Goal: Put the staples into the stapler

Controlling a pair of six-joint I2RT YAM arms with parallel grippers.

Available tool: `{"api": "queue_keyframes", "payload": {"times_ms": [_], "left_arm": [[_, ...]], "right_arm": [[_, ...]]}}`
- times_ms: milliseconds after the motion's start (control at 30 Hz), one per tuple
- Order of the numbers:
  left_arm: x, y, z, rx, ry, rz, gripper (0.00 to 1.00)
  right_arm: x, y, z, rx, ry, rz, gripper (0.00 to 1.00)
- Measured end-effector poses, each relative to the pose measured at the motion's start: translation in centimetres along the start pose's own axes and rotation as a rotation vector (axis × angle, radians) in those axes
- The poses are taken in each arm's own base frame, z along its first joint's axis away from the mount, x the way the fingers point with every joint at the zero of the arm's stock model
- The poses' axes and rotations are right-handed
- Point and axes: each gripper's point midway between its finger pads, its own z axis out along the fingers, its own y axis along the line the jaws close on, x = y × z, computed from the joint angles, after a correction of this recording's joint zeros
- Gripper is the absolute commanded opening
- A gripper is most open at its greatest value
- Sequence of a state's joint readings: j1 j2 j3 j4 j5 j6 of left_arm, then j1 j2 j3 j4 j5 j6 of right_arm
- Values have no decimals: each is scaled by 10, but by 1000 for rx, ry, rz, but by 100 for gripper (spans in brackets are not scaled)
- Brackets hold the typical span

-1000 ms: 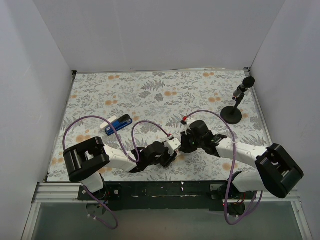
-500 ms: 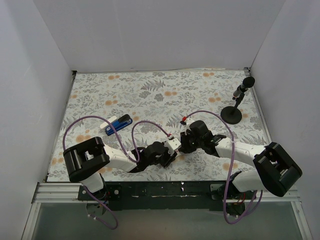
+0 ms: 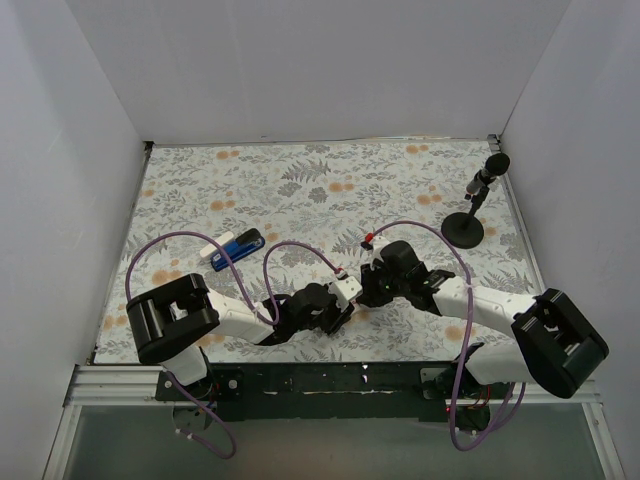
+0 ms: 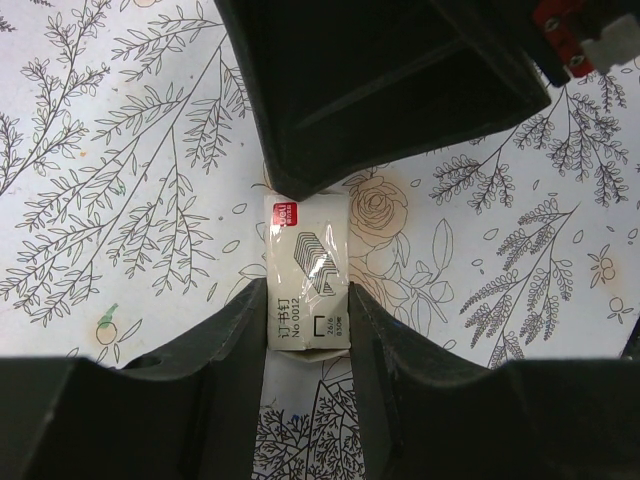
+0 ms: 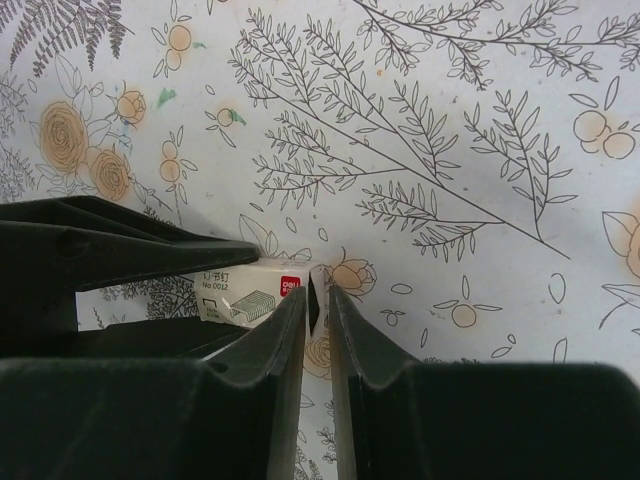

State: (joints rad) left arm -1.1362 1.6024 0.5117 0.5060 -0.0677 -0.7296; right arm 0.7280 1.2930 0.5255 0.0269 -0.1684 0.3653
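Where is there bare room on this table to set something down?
Free: the far half of the floral tablecloth, and the stretch between the bright blue stapler and the black microphone stand. Crowded: the near centre, where the left gripper and right gripper meet at the small white staple box.

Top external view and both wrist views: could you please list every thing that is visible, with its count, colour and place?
staples box: one, white with a printed label, near the table's front edge, between the grippers
stapler: one, blue with black base, left of centre, apart from both arms
microphone stand: one, black, right side towards the back
tablecloth: one, white with grey leaves and orange flowers, covering the table
walls: three, white, around the table
cables: several, purple, looping along both arms
left gripper: one, black, shut on the staples box
right gripper: one, black, at the box's end; grip unclear
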Motion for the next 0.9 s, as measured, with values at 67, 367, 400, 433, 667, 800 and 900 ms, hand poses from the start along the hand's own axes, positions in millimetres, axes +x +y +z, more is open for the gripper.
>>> {"api": "queue_keyframes", "payload": {"times_ms": [67,367,400,433,667,800,900], "left_arm": [[0,0,0,0,0,0,33],[0,0,0,1,0,1,33],[0,0,0,1,0,0,33],[0,0,0,1,0,0,33],[0,-1,0,5,2,0,34],[0,-1,0,5,2,-3,43],[-1,-1,0,3,-1,-21,63]], "right_arm": [[0,0,0,0,2,0,24],[12,-7,6,19,36,7,24],[12,-7,6,19,36,7,24],[12,-7,6,18,36,6,24],[12,-7,8,15,37,3,2],[11,-5,8,11,37,-6,1],[11,-6,7,19,35,-8,1]]}}
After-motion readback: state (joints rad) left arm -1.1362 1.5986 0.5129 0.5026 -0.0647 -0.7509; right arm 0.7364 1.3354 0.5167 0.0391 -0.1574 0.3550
